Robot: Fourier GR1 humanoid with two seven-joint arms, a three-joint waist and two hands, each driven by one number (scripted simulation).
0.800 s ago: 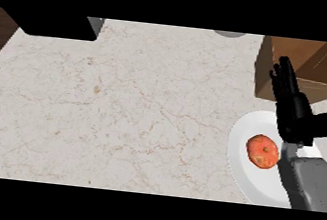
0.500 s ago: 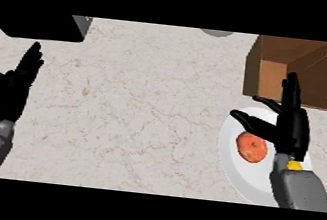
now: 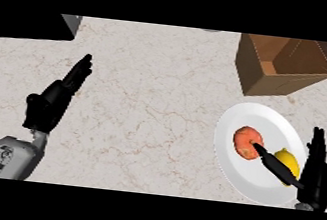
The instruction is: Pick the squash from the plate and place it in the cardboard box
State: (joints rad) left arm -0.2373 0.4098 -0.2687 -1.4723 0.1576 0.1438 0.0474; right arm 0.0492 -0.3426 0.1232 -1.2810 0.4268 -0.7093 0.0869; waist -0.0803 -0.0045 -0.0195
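The counter (image 3: pixel 159 106) is pale marble with brown veins and fills most of the head view. At its upper left sits a dark appliance (image 3: pixel 27 23); no writing can be read on it, or anywhere else.

The box (image 3: pixel 282 66) stands at the upper right, brown cardboard, flaps open, tilted in the frame. Nothing can be seen inside it.

Below the box, close to it, lies the white plate (image 3: pixel 235 122). It holds two things: the squash (image 3: pixel 247 142), orange-red, left of the plate's middle, and just beside it on the right a yellow fruit (image 3: pixel 287 161), partly hidden by the right hand.

The left hand (image 3: pixel 48 104) shows at the left over bare counter, fingers straight and pointing up and to the right, holding nothing, moving to the right. Its grey forearm (image 3: pixel 5 158) enters from the lower left.

The right hand (image 3: pixel 315 173) is at the plate's right rim. Its fingers are straight and upright, and its thumb (image 3: pixel 268 161) reaches left across the yellow fruit with its tip at the squash. It is spread wide and grasps nothing.

Half a second ago the right hand stood higher, between plate and box; now it sits low at the plate's edge. The plate and box appear further left in the frame than before, and the yellow fruit has come into sight.
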